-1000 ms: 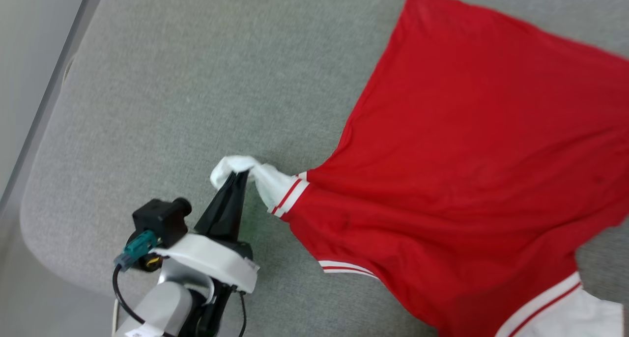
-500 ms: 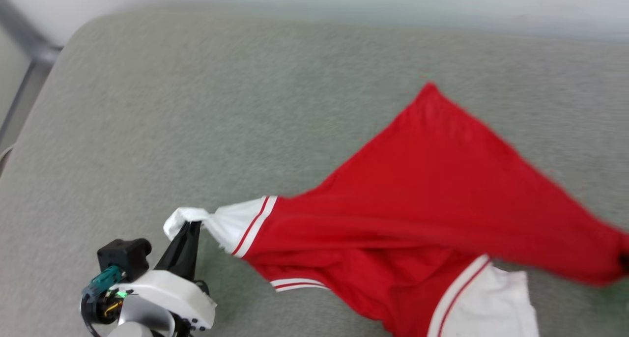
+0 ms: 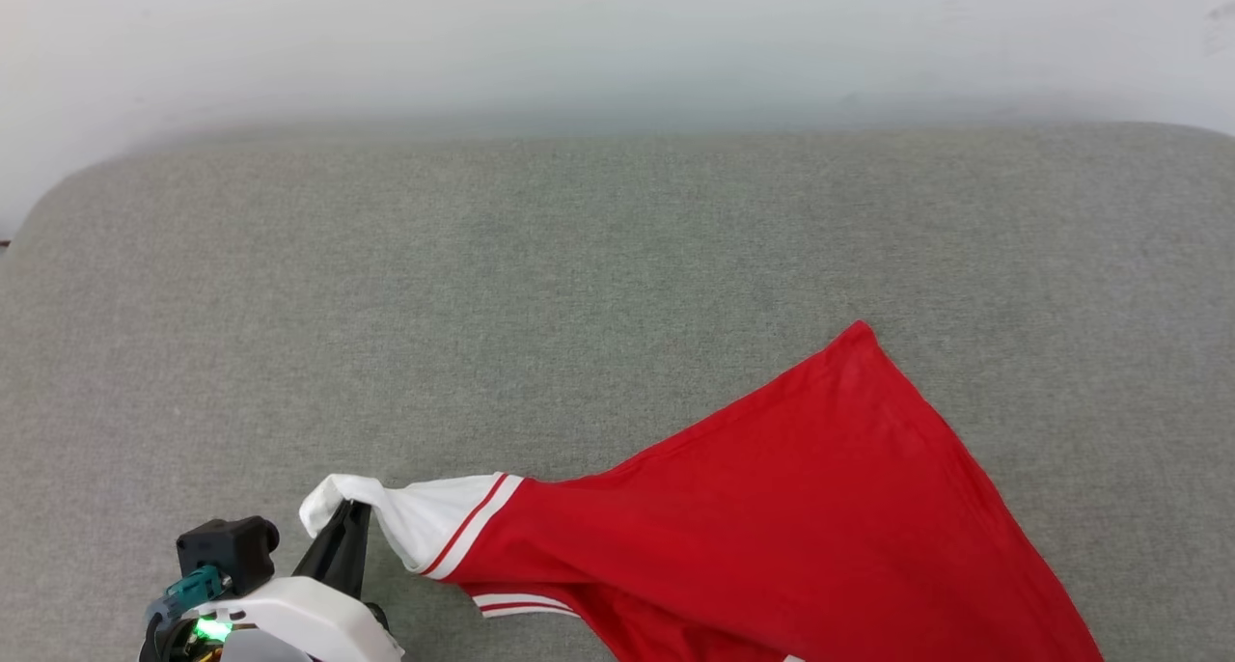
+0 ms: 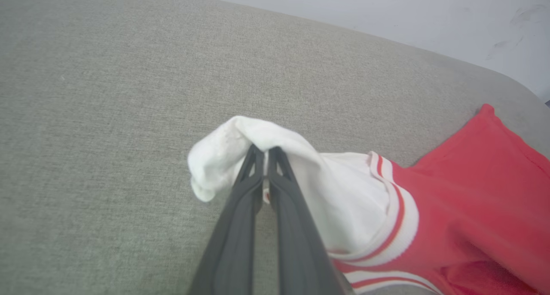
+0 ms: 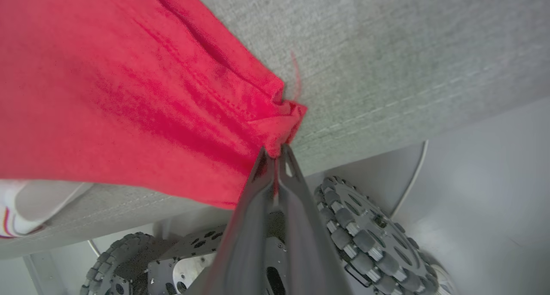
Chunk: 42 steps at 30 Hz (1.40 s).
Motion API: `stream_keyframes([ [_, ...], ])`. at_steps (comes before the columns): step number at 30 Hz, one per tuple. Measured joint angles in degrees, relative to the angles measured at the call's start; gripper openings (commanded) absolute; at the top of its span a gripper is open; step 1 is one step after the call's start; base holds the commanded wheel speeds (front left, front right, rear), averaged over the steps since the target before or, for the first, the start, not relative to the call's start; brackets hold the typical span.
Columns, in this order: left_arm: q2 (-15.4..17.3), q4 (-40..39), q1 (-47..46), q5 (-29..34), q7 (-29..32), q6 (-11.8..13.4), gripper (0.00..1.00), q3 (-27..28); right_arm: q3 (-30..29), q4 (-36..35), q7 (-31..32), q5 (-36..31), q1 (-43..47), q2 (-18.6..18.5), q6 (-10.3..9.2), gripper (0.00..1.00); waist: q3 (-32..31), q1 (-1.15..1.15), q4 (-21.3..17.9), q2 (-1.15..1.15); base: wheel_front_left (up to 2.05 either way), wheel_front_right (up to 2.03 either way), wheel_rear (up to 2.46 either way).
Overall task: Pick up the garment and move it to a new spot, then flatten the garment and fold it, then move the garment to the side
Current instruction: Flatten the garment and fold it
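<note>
red garment clamped by left pincer, right pincer.

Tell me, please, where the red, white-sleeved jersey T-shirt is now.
In the head view the red T-shirt stretches over the lower right of the grey fabric surface, its white sleeve pinched by the left tool, a red corner by the right tool out of that view.

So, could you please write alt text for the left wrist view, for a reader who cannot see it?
The left pincer, shut, pinches the bunched white sleeve of a red jersey T-shirt with red-and-white striped trim, over a grey fabric surface; a pale wall runs behind.
</note>
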Motion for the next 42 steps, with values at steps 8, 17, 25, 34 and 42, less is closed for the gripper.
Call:
stream_keyframes([
  [8,0.2,-1.6,0.7,-0.1,0.8,0.5,0.0,-0.4,3.4,1.7,-15.6,0.2,-3.7,-0.1,-0.02,1.0,-1.0,0.01,-0.5,0.0,0.0,0.0,0.0],
  [17,-0.5,-2.6,-2.2,1.1,-0.1,-0.2,0.0,-1.5,8.2,7.0,-37.2,-2.0,-15.4,-6.2,-0.02,1.0,0.4,0.01,1.8,0.0,0.0,0.0,0.0],
  [25,-2.2,-2.5,-7.9,2.6,-1.1,-1.9,0.0,-2.8,16.8,14.0,-28.2,1.9,-28.9,-14.8,-0.02,1.0,4.5,0.02,4.3,0.0,0.0,0.0,0.0],
  [34,-4.6,-0.5,-13.3,3.5,-2.4,-3.9,0.0,-4.6,27.5,13.2,-2.9,6.1,-42.2,-24.1,-0.02,1.0,9.9,0.02,7.6,0.0,0.0,0.0,0.0],
  [42,-6.1,0.1,-16.2,4.1,-3.6,-4.9,0.0,-5.4,37.1,16.0,2.5,8.8,-48.7,-25.8,-0.03,1.0,14.3,0.02,9.5,0.0,0.0,0.0,0.0],
])
